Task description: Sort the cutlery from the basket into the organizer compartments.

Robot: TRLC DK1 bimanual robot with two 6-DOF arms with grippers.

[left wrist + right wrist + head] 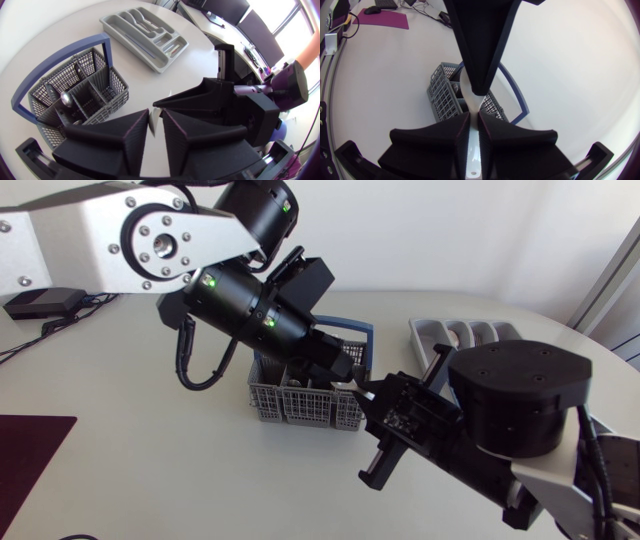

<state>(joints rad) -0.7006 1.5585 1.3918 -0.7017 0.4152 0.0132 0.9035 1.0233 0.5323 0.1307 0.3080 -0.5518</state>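
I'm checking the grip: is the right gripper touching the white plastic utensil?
Touching. The right wrist view shows the right gripper with both black fingers pressed against the flat handle of the white plastic utensil between them.

A white table [130, 400] with a smooth matte top fills the head view — its curved far edge runs from 12 round to 3 o'clock. Bright, even light lies on it, and the shadows are soft. At 8 o'clock a dark maroon mat [25, 455] lies flat on the top. At 10 o'clock sits a black power adapter [40, 302] — thin black cables [20, 340] trail just beside it.
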